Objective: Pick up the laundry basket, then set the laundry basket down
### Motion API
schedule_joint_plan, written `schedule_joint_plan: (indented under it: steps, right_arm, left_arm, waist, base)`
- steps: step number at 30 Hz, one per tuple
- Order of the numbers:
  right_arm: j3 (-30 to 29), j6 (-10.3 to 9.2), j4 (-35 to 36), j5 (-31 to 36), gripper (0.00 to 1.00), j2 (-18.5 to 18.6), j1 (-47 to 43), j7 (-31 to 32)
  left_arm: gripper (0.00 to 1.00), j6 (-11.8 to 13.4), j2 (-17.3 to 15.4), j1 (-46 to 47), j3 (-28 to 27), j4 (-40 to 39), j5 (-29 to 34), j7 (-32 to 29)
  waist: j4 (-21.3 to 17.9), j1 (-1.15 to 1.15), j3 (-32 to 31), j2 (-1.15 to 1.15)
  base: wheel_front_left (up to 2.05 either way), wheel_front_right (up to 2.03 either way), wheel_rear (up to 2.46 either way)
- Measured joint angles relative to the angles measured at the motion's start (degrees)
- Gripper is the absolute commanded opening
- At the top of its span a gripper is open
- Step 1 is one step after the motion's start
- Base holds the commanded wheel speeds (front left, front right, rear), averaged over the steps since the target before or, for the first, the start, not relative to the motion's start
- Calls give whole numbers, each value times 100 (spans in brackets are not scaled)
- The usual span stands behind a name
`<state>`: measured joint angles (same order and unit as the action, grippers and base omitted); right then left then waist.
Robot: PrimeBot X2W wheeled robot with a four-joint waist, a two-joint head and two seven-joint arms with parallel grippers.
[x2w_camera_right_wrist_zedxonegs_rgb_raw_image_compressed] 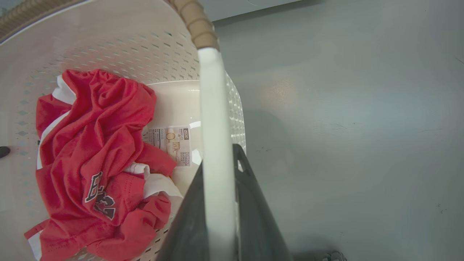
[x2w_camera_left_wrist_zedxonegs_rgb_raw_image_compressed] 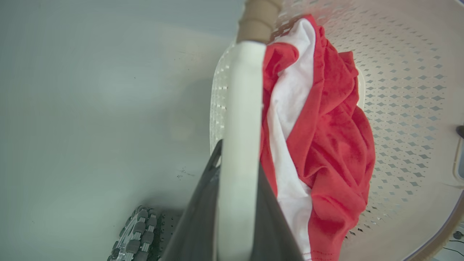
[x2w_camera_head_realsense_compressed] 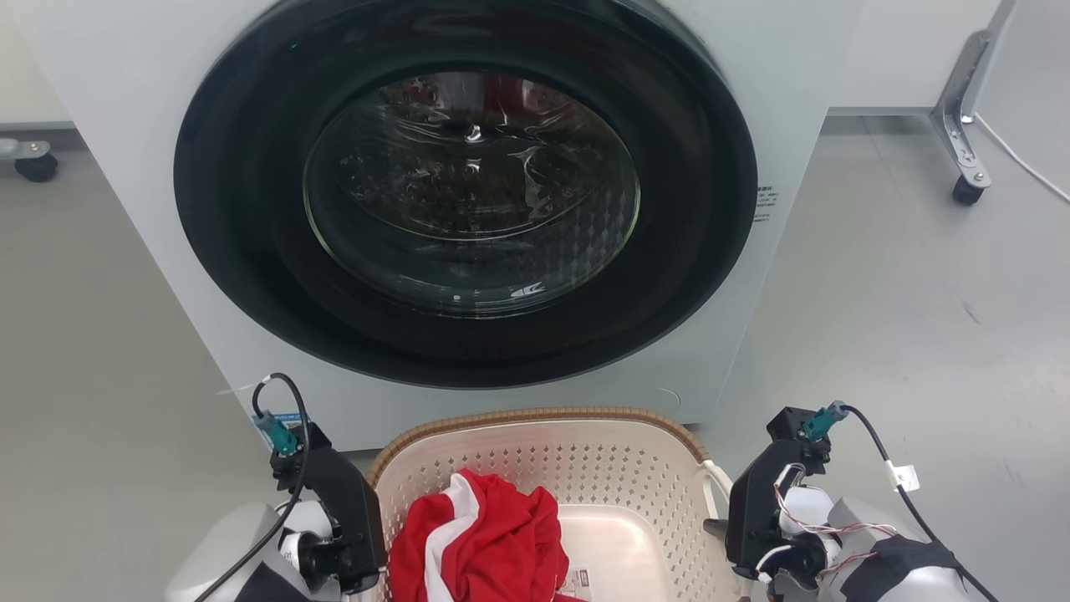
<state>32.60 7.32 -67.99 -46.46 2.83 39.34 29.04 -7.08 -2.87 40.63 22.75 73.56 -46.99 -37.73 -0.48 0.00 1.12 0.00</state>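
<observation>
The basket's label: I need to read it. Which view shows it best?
Right wrist view: the label lies close, almost whole, beside the red garment. Head view shows a small piece; left wrist view, garment hides it.

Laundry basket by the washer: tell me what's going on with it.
The robot holds the laundry basket by both white side handles, left end effector shut on one, right end effector on the other. A red and white garment lies inside. The washing machine stands just beyond; lifted or not, I cannot tell.
</observation>
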Motion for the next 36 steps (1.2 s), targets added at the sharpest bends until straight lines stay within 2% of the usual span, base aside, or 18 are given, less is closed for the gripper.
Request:
schedule_joint_plan:
  steps: [36]
  right_arm:
    - [185,-10,-51,-330,0,-1,-47,224]
  left_arm:
    - [0,0,-5,-203,-9,52,-179,-56]
  waist:
    - [10,0,-120,1]
  base:
    - [0,0,0]
